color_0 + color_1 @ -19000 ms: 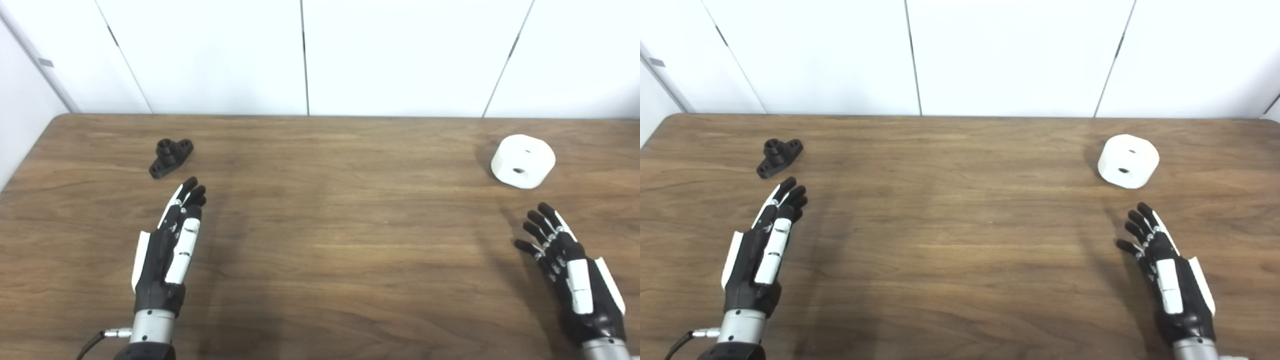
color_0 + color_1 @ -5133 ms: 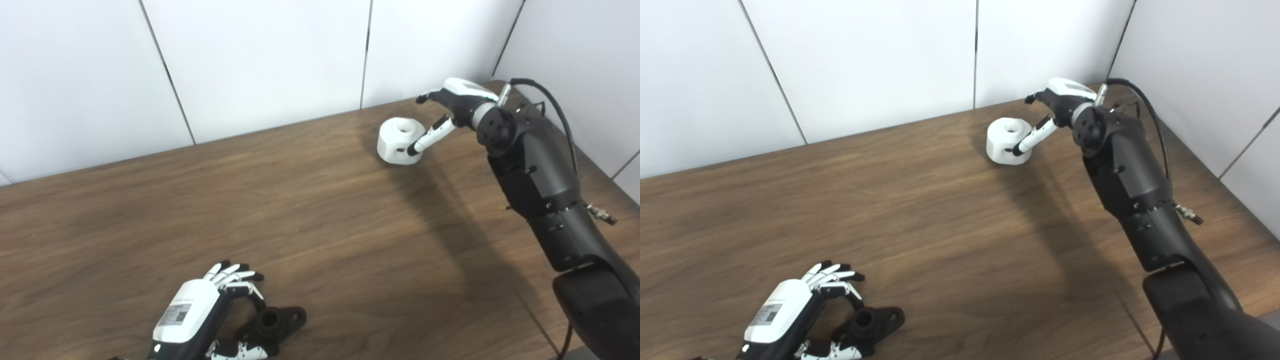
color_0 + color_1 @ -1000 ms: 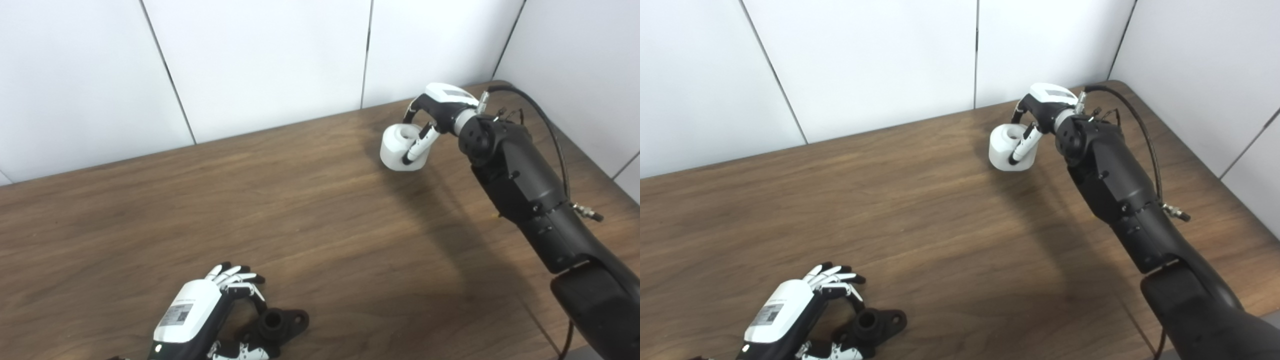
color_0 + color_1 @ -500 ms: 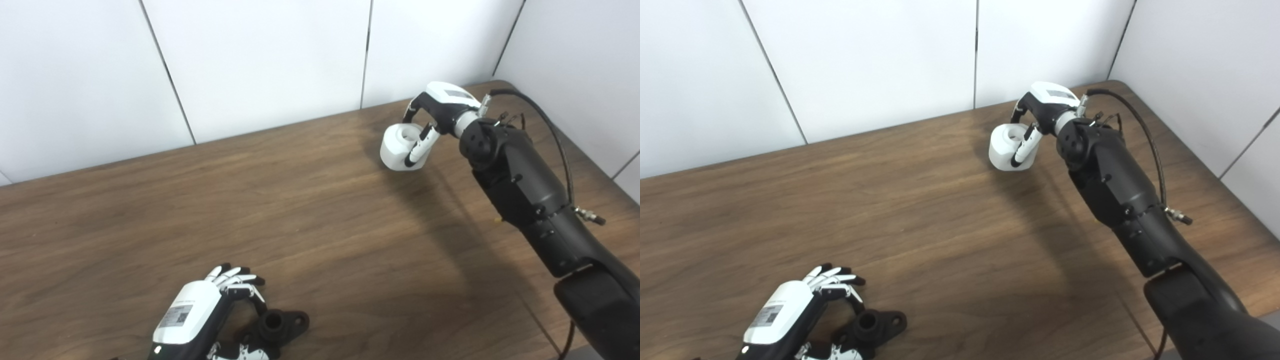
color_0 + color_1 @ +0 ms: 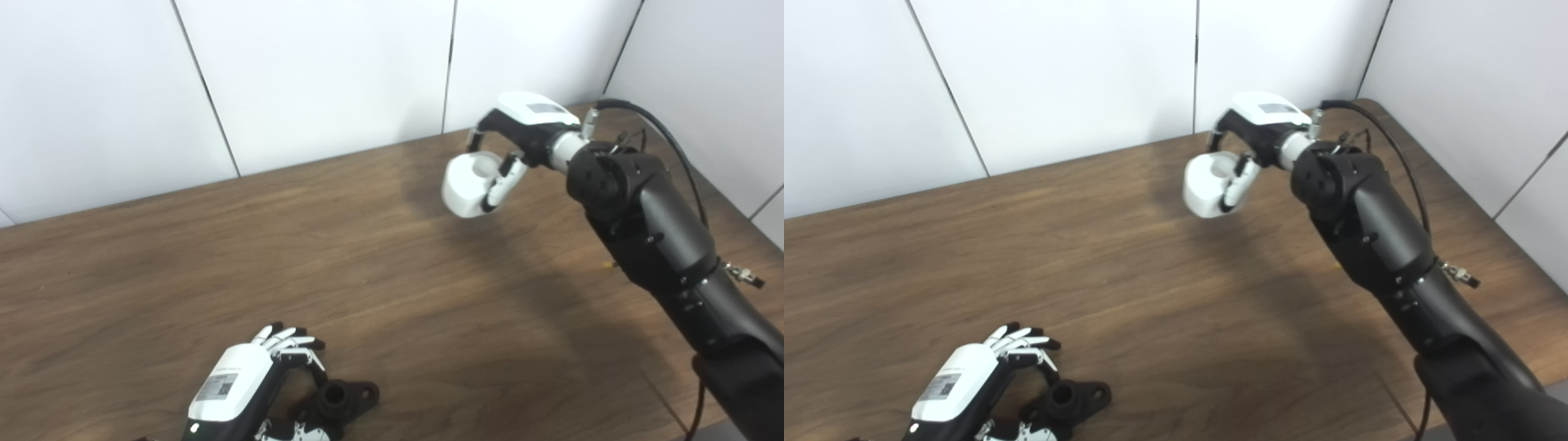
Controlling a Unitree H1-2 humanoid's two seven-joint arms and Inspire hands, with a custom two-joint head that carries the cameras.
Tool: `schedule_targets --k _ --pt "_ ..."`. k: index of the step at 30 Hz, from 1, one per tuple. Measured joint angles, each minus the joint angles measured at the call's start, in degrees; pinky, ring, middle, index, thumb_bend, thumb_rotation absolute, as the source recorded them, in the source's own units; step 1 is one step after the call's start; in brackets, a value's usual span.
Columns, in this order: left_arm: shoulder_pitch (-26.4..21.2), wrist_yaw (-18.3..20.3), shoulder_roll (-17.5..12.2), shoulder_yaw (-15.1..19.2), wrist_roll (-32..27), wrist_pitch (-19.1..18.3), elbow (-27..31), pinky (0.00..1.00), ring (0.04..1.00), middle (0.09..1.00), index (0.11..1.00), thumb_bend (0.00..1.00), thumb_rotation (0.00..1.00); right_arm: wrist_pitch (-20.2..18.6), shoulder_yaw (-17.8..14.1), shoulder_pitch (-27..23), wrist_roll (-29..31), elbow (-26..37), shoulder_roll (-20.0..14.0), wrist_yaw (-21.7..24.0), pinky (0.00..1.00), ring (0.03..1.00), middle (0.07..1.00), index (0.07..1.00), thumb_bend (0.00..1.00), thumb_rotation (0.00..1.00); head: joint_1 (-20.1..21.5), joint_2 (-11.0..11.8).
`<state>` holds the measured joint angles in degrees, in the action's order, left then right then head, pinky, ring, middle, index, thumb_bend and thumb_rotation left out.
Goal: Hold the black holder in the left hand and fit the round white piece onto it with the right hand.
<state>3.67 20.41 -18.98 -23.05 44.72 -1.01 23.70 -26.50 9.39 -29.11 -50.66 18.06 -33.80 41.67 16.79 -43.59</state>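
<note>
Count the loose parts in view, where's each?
2. White piece is in the right hand, lifted off the table near the back. Black holder is at the front edge in the left hand. Nothing else shows.

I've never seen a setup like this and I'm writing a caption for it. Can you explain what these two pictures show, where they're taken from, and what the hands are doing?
Both pictures come from two cameras side by side on a humanoid robot's head, so they show one scene from slightly different spots. The robot looks down at a wooden table against white wall panels. Its right hand, on a long black arm, is closed around a round white piece and carries it above the table. At the bottom, its left hand curls around a black holder that seems to rest on the table. The two parts are far apart and not yet fitted.
</note>
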Motion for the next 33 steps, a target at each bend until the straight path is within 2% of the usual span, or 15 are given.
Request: schedule_targets --k 5,14,21,24,33 --pt "0.0 0.0 0.8 -0.1 0.4 -0.1 -0.2 0.98 0.888 0.787 0.489 0.51 0.05 0.0 -0.5 0.8 -3.3 6.1 1.5 6.6 0.89 0.921 0.842 0.486 0.52 0.14 -2.5 -0.7" --pt "-0.1 0.0 2.5 -0.9 3.1 -0.5 -0.4 0.97 0.889 0.79 0.489 0.51 0.05 0.0 -0.3 3.7 -4.7 17.4 4.0 15.4 0.95 0.938 0.856 0.486 0.52 0.14 -7.3 -2.3" --pt "-0.9 0.0 3.2 -1.7 4.9 -0.9 -0.7 0.97 0.891 0.791 0.49 0.51 0.05 0.2 0.2 5.8 -5.5 24.5 5.8 21.4 0.93 0.943 0.858 0.486 0.52 0.14 -9.1 -4.1" --pt "-1.2 0.0 3.4 -1.9 4.9 -1.1 -0.9 0.97 0.887 0.791 0.49 0.51 0.05 0.3 0.4 5.9 -5.6 26.8 7.2 22.5 0.93 0.944 0.857 0.486 0.52 0.14 -9.6 -4.6" --pt "-2.3 0.2 4.1 -2.6 5.5 -1.8 -1.4 0.97 0.881 0.786 0.49 0.51 0.05 0.7 0.3 7.9 -4.7 29.6 9.3 23.1 0.92 0.951 0.856 0.485 0.52 0.15 -12.0 -8.0"
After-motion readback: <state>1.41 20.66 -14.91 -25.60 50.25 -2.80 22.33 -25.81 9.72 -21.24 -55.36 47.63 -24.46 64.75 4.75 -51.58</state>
